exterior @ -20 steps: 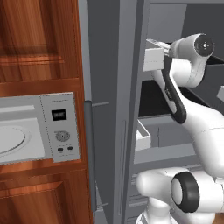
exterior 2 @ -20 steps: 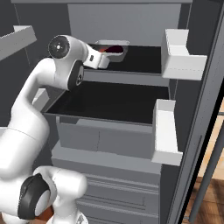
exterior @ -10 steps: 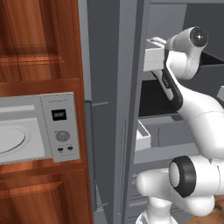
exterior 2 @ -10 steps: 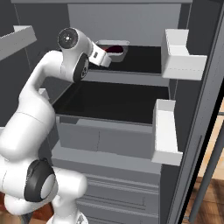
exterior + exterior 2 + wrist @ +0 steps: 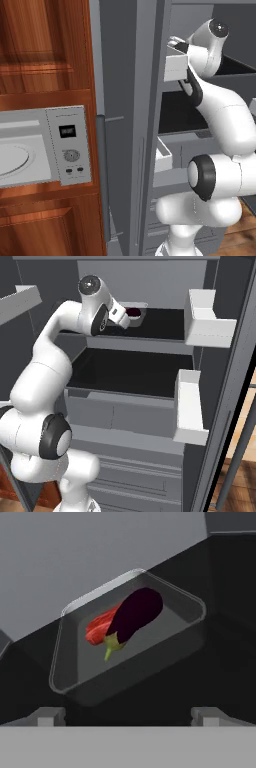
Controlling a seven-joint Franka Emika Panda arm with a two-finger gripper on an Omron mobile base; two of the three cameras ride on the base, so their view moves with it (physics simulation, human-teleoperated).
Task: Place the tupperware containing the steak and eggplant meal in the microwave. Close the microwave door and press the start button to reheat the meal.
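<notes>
The tupperware [image 5: 75, 662], a shallow clear-grey tray, sits on the black upper shelf [image 5: 165, 323] of an open fridge. Inside it the dark purple eggplant [image 5: 137, 612] lies across the red steak [image 5: 100, 628]. My gripper [image 5: 129, 717] is open, its two fingertips [image 5: 47, 716] wide apart just short of the tray's near rim, with nothing between them. In the right base view the hand [image 5: 119, 312] reaches onto that shelf beside the tupperware [image 5: 136, 312]. The microwave [image 5: 45, 150] is built into the wooden cabinets at left, and its door [image 5: 20, 162] is open.
White door bins [image 5: 207, 318] [image 5: 189, 406] line the fridge's right side. A lower black shelf [image 5: 130, 371] and grey drawers [image 5: 125, 411] lie beneath. The grey fridge wall [image 5: 125, 150] stands between the microwave and the arm. Another white bin [image 5: 176, 67] hangs near the hand.
The arm has stretched further up and into the fridge, bringing the hand closer to the tray on the upper shelf. The jaws have stayed open.
</notes>
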